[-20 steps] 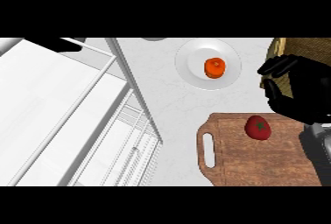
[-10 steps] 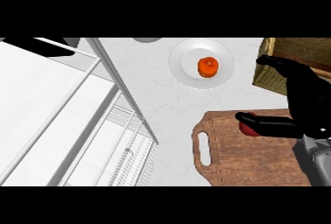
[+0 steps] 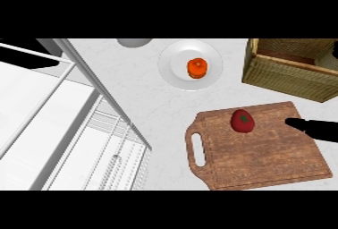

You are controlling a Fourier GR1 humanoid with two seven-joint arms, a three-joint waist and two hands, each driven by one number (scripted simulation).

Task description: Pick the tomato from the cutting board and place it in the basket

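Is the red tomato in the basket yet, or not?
Not yet. The red tomato lies on the wooden cutting board, apart from the woven wicker basket.

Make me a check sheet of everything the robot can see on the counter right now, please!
Surface: white counter, lightly marbled.
Job's things: red tomato lies on the wooden cutting board, near its top edge. Wicker basket stands at top right, apart from the board; nothing seen inside the part in view.
Clutter: white plate holding an orange item; a round grey thing cut off by the top edge.
Hands: right hand shows only as dark fingers over the board's right side, pointing at the tomato, not touching it. Left hand: nothing seen.
Cables: nothing seen.
Surroundings: white rack at left.
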